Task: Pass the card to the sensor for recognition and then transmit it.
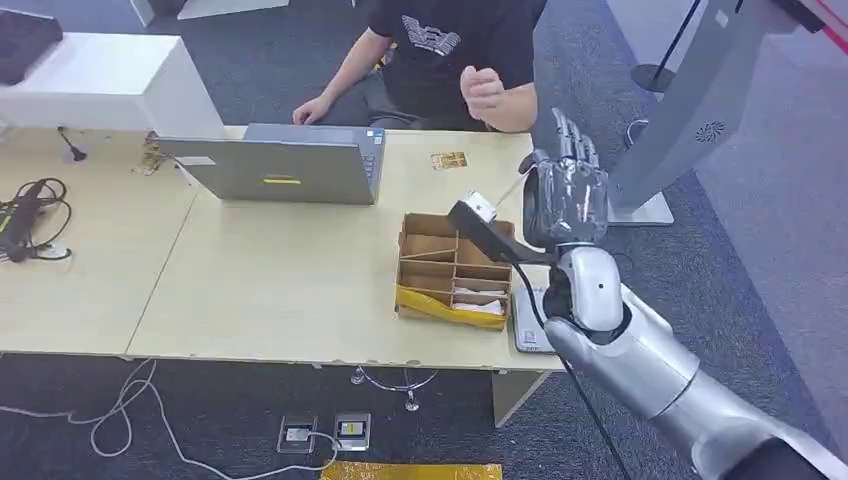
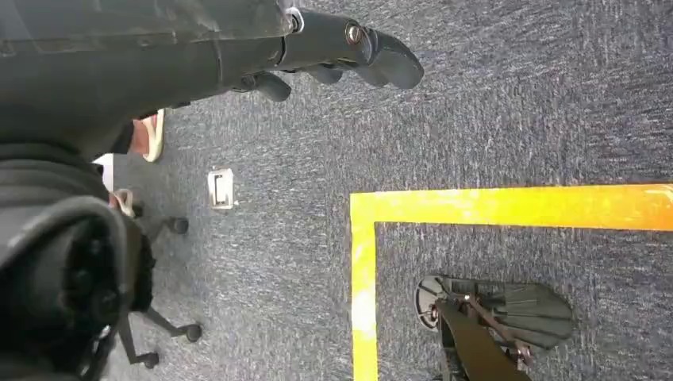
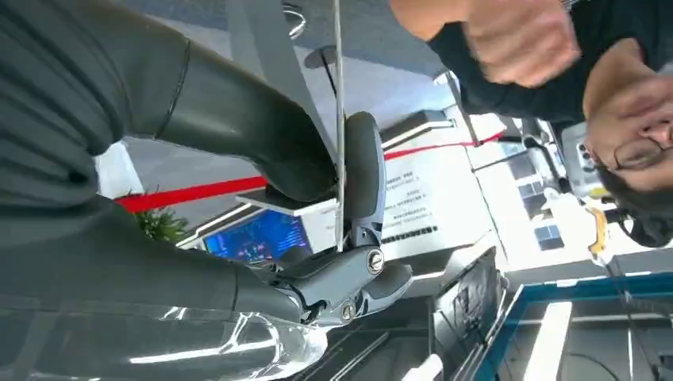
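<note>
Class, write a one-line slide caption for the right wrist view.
The right hand pinches a thin card edge-on, facing a person's raised hand.

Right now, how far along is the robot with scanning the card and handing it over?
Picking up looks done: the right hand is raised beyond the divided cardboard box, and in the right wrist view a thin card sits edge-on between thumb and fingers. In hand: carrying it toward the seated person's raised hand. Whether the sensor has read it, I cannot tell. The handover is left.
</note>
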Robot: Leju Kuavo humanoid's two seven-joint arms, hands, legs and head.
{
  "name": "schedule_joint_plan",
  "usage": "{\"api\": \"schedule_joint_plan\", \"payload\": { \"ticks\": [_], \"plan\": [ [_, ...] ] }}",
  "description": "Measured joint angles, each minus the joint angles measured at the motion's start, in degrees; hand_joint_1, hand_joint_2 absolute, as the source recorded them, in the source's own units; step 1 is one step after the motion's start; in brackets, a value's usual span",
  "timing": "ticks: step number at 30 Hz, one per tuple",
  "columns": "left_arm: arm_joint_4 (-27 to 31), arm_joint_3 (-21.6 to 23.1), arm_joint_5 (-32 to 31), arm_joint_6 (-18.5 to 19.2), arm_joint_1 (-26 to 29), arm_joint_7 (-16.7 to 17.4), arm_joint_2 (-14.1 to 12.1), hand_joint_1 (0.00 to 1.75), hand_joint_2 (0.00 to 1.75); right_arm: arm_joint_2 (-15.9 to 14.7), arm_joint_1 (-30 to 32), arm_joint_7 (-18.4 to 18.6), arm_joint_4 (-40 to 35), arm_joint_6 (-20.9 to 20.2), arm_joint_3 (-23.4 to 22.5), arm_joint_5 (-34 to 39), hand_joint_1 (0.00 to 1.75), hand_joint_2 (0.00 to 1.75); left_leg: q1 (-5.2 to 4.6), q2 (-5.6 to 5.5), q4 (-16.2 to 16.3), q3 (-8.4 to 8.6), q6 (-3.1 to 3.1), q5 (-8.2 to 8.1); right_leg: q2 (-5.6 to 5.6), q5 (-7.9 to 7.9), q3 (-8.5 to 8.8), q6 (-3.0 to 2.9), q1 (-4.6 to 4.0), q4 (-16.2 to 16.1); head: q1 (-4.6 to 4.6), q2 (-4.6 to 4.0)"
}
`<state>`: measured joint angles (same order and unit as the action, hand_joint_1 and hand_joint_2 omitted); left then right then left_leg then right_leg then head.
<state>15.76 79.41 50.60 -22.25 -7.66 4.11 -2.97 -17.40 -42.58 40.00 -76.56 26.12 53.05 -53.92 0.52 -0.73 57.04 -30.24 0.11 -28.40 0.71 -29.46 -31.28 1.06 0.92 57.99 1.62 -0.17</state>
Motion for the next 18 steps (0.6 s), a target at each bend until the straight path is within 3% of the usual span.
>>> {"api": "schedule_joint_plan", "payload": {
  "ticks": [11, 18],
  "plan": [
    [0.0, 0.0, -0.02, 0.13, 0.0, 0.0, 0.04, 0.0, 0.0, -0.7, 0.01, 0.0, -1.88, 0.57, -0.79, 0.11, 1.75, 1.75, 0.0, 0.0, 0.0, -0.01, 0.0, 0.0, 0.0, 0.0, 0.01, 0.0, 0.0, 0.0, 0.02, 0.0],
    [0.0, -0.02, -0.31, 0.04, -0.09, -0.33, 0.22, 0.0, 0.0, -0.31, -0.02, -0.09, 0.1, 3.43, -0.33, 6.84, 1.75, 1.75, 0.0, -0.01, -0.01, -0.04, 0.0, 0.0, 0.01, 0.0, 0.01, 0.0, 0.0, 0.0, 0.02, 0.0]
  ]
}}
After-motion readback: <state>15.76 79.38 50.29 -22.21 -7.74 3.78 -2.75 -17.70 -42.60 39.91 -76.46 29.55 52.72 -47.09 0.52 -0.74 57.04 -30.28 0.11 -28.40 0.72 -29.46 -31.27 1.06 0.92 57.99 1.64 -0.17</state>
